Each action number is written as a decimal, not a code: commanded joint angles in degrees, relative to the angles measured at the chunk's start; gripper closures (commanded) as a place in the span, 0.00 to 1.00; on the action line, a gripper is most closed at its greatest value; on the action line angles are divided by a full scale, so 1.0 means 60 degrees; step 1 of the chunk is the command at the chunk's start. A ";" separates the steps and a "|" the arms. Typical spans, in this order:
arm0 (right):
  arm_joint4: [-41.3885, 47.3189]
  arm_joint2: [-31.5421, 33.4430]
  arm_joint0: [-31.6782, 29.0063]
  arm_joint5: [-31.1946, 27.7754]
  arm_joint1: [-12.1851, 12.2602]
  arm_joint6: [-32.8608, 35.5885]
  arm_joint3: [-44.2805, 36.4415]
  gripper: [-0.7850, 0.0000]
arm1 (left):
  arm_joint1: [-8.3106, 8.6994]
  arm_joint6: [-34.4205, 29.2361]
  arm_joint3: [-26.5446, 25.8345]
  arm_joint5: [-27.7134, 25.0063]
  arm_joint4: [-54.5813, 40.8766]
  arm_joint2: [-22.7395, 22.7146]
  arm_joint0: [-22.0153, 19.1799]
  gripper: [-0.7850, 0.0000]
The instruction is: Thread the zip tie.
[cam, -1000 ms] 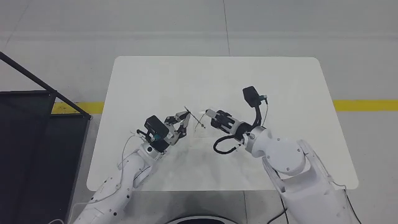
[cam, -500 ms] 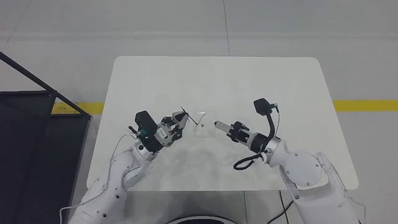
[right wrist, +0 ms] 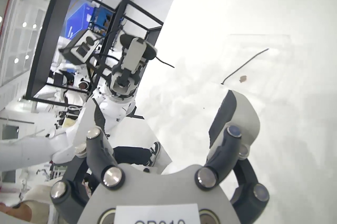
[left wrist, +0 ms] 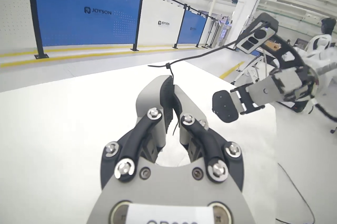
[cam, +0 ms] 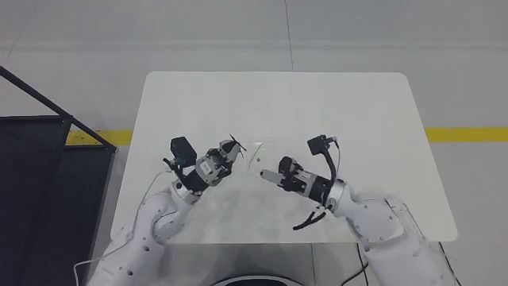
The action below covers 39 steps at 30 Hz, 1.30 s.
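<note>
Apparently the zip tie, pinched in the left gripper, already has its strap through its head, though that is uncertain. The right gripper gapes wide and empty; tightening may remain.

Left claw: two grey metal fingers with bumpy black pads on the inside.
Right claw: the same grey and black.
Links: black bent bars behind the fingers.
Screws: round and shiny, on the links.
Plate: grey, behind the links, with a white sticker.
Arms: white, smooth and round.
Cable: black and curly, behind the right claw.
Camera box: small and black, behind the left claw.
</note>
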 commanded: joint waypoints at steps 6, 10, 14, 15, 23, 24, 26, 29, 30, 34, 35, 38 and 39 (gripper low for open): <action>0.0014 0.0037 0.0153 -0.0880 0.0006 -0.0097 0.0737 0.00 | -0.0019 -0.0654 0.0074 -0.0307 -0.0965 -0.0015 -0.0075 1.00; 0.0014 0.0037 0.0153 -0.0880 0.0006 -0.0097 0.0737 0.00 | -0.0019 -0.0654 0.0074 -0.0307 -0.0965 -0.0015 -0.0075 1.00; -0.0456 -0.0308 0.0302 -0.1352 -0.0040 -0.0429 0.0798 0.00 | -0.0049 -0.0826 -0.0140 -0.0096 -0.0978 0.0072 0.0013 1.00; -0.0553 -0.0464 0.0402 -0.1687 -0.0064 -0.0513 0.0971 0.00 | -0.0059 -0.0850 -0.0173 -0.0063 -0.0980 0.0097 0.0025 1.00; -0.1915 -0.1530 0.1327 -0.2599 -0.0359 -0.2178 0.2211 0.00 | -0.0077 -0.1214 -0.0321 -0.0198 -0.1291 0.0023 0.0093 1.00; -0.2033 -0.1599 0.1396 -0.2607 -0.0388 -0.2371 0.2292 0.04 | -0.0078 -0.1237 -0.0338 -0.0197 -0.1299 0.0010 0.0103 1.00; -0.2249 -0.1706 0.1494 -0.2549 -0.0434 -0.2667 0.2441 0.11 | -0.0083 -0.1267 -0.0358 -0.0200 -0.1307 -0.0011 0.0119 1.00; -0.2403 -0.1783 0.1635 -0.2416 -0.0481 -0.2887 0.2598 0.24 | -0.0093 -0.1322 -0.0348 -0.0222 -0.1317 -0.0022 0.0126 1.00; -0.2422 -0.1806 0.1677 -0.2351 -0.0495 -0.2914 0.2646 0.28 | -0.0098 -0.1340 -0.0341 -0.0227 -0.1320 -0.0019 0.0123 1.00; -0.2572 -0.1917 0.1833 -0.2095 -0.0548 -0.2971 0.2725 0.40 | -0.0122 -0.1382 -0.0319 -0.0241 -0.1330 0.0009 0.0086 1.00; -0.2587 -0.1942 0.1853 -0.2067 -0.0559 -0.2992 0.2735 0.44 | -0.0129 -0.1384 -0.0318 -0.0248 -0.1329 0.0020 0.0076 1.00; -0.2615 -0.1998 0.1895 -0.2030 -0.0585 -0.3004 0.2754 0.53 | -0.0145 -0.1385 -0.0302 -0.0251 -0.1321 0.0028 0.0059 1.00; -0.2624 -0.2014 0.1907 -0.2036 -0.0591 -0.2995 0.2752 0.56 | -0.0150 -0.1385 -0.0298 -0.0252 -0.1318 0.0027 0.0057 1.00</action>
